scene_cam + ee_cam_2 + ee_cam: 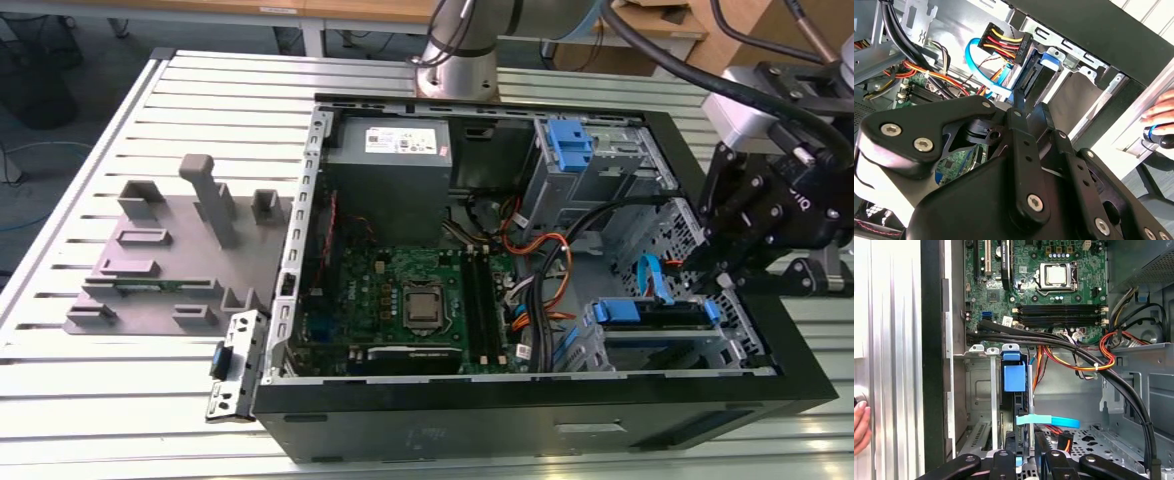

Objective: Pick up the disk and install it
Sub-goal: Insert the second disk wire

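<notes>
Hand (1026, 460) sits narrow over the drive bay at the case's (534, 425) 3 o'clock side, fingers (1019, 107) apparently pinching the disk (1021, 405) edge-on; disk stands upright in the bay.

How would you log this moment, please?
gripper: at drive bay | disk: on edge in drive bay, blue carrier visible | case: open
</notes>
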Action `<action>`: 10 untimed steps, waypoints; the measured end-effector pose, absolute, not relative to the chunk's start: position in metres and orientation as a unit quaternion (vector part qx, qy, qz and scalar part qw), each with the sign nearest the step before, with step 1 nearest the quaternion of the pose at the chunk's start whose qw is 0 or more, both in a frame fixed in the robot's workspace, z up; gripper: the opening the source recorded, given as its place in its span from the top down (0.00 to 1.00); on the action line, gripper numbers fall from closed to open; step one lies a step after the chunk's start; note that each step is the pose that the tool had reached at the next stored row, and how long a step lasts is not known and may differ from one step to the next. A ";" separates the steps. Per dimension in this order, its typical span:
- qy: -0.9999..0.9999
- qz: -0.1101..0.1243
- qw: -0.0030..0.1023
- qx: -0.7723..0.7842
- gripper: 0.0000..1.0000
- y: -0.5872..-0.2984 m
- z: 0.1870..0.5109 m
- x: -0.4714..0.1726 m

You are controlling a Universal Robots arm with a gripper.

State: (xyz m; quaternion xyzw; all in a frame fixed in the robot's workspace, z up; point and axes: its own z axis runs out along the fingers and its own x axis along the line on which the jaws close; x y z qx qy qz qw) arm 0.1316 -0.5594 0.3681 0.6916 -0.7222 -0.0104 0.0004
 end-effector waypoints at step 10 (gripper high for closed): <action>-0.722 -0.010 0.000 0.692 0.71 -0.559 0.372 0.132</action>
